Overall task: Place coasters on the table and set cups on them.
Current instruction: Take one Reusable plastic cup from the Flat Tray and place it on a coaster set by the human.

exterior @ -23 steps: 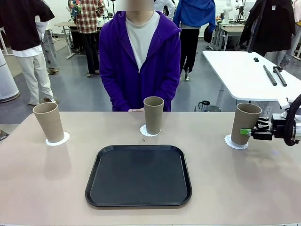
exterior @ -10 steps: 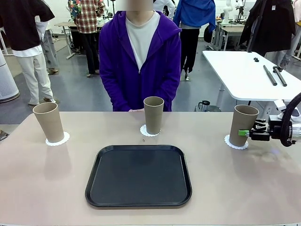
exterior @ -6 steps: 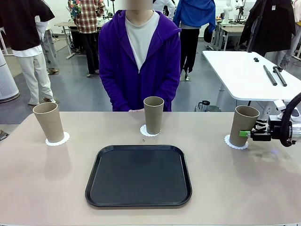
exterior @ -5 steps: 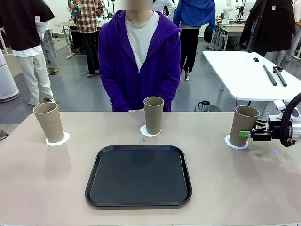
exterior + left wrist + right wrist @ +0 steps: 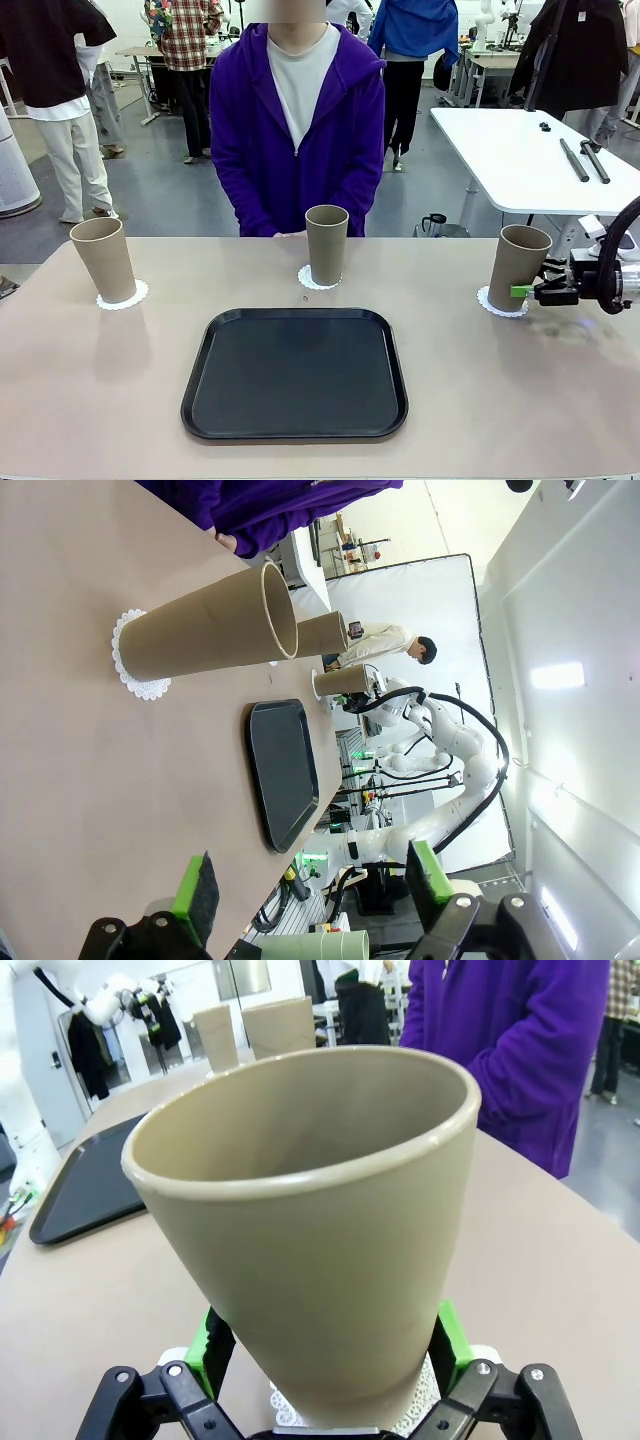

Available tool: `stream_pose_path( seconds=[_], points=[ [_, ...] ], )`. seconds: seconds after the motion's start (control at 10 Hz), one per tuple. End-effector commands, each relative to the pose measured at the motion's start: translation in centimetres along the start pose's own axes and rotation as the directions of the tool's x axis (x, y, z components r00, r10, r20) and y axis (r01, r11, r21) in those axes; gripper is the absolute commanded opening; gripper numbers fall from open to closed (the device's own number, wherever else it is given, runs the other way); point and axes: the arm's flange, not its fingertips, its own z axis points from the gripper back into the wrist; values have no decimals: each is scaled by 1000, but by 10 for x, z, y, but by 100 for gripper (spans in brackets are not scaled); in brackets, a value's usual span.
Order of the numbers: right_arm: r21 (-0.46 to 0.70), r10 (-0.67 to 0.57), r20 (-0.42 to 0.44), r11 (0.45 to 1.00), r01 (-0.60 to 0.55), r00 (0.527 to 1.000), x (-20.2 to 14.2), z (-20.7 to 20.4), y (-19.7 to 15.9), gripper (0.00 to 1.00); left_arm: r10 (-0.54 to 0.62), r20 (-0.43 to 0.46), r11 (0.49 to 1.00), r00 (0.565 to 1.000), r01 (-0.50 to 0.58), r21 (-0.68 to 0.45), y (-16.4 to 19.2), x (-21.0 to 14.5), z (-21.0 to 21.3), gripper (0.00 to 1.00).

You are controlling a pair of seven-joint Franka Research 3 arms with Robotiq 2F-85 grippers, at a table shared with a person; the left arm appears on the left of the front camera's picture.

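Note:
Three tan cups stand on white coasters on the table (image 5: 520,400): the left cup (image 5: 103,258) on a coaster (image 5: 124,297), the middle cup (image 5: 326,243) on a coaster (image 5: 309,282), the right cup (image 5: 518,266) on a coaster (image 5: 497,303). My right gripper (image 5: 522,291) is open at the right cup's lower side. In the right wrist view that cup (image 5: 320,1220) sits between the green pads (image 5: 447,1338) of the right gripper (image 5: 330,1345), its coaster (image 5: 425,1400) under it. My left gripper (image 5: 310,885) is open and holds nothing, well short of the left cup (image 5: 205,630).
A black tray (image 5: 295,375) lies in the middle near my side. A person in a purple jacket (image 5: 296,130) stands at the far edge behind the middle cup. A white table with black rods (image 5: 530,150) is behind on the right.
My right gripper has opened off the right cup and moved down slightly. The cup stays upright on its coaster.

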Motion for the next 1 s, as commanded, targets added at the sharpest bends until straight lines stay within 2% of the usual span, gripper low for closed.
stream_pose_path(
  seconds=[0.0, 0.5, 0.7, 0.9],
  points=[
    [7, -4, -73, 1000, 5, 997, 2, 0, 0, 100, 0, 2, 1000, 1000, 0, 2, -2, -1, 1, 100],
    [-26, 9, -180, 1000, -14, 984, -3, 9, 2, 100, 0, 2, 1000, 1000, 0, 2, -2, -1, 1, 100],
    [-16, -32, -239, 999, 29, 971, -2, 25, 14, 100, 0, 2, 1000, 1000, 0, 2, -2, -1, 1, 100],
    [-69, -62, -298, 997, 43, 953, 14, 56, 36, 100, 0, 2, 1000, 1000, 0, 2, -2, -1, 1, 100]
  ],
)
